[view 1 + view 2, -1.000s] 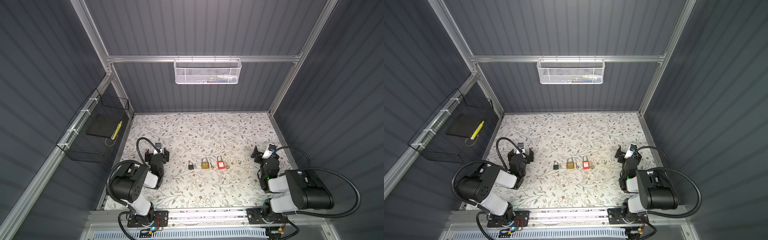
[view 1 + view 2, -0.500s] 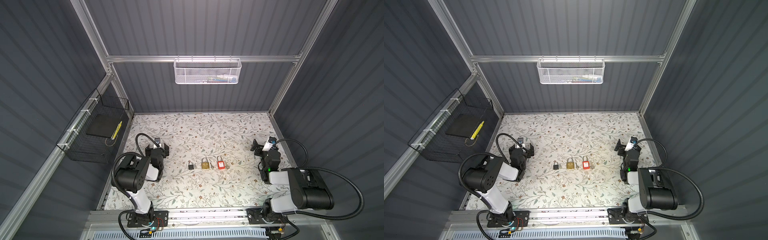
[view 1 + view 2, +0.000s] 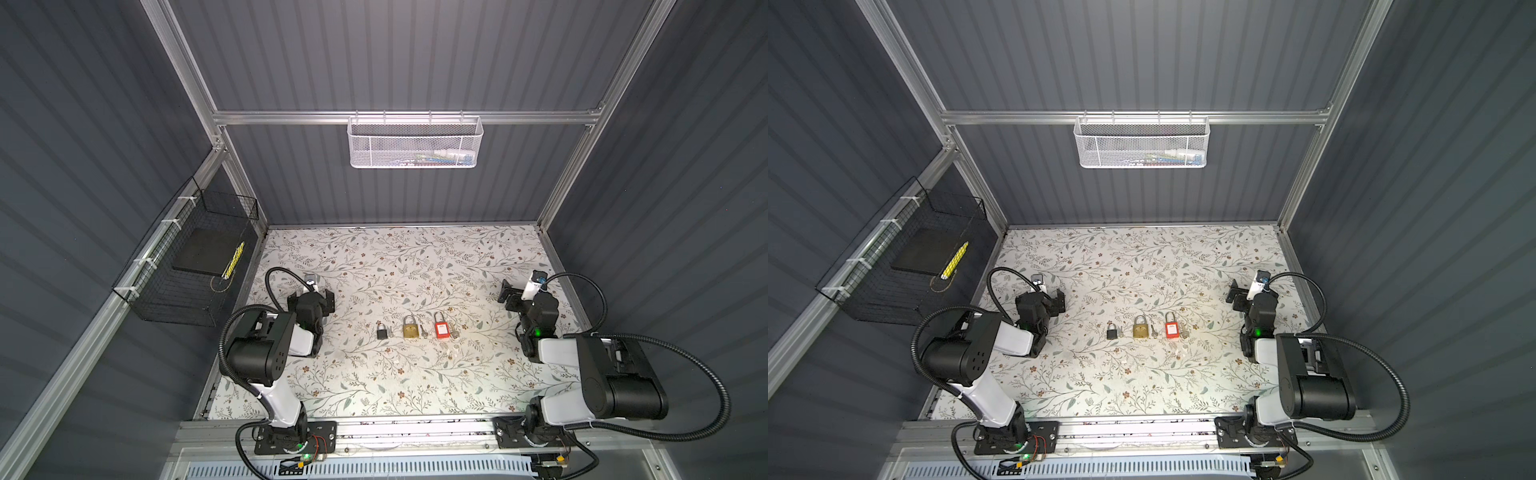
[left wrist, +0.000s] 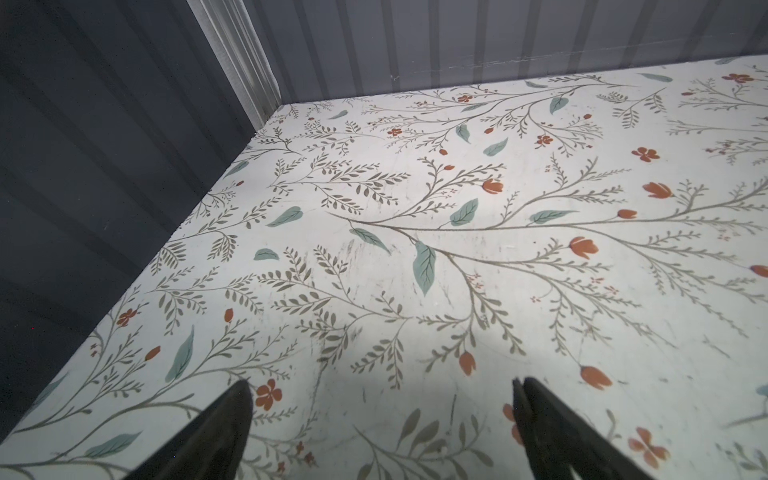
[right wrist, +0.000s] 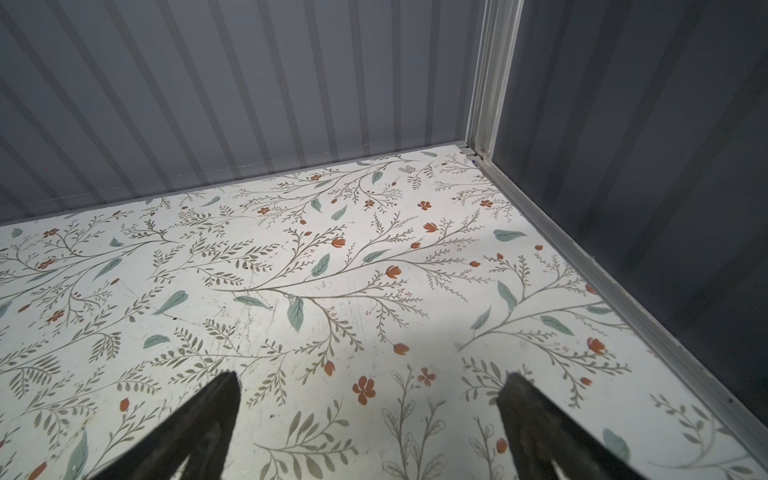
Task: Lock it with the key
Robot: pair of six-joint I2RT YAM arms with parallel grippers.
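The left gripper point(image 4: 380, 386) hangs released over the bare floral table point(image 4: 415, 187) near the left wall, jaws spread wide with nothing between them, and the right gripper point(image 5: 374, 380) is just as spread and empty near the right wall. Well apart from both, at the middle of the table in both top views, three locks lie in a row: a small black padlock point(image 3: 382, 331), a brass padlock point(image 3: 410, 328) and a red padlock point(image 3: 442, 328). Each has a key just beside it, the left key point(image 3: 390, 331), the middle key point(image 3: 423, 331) and the right key point(image 3: 455, 333). The red padlock's pale marking is too small to read.
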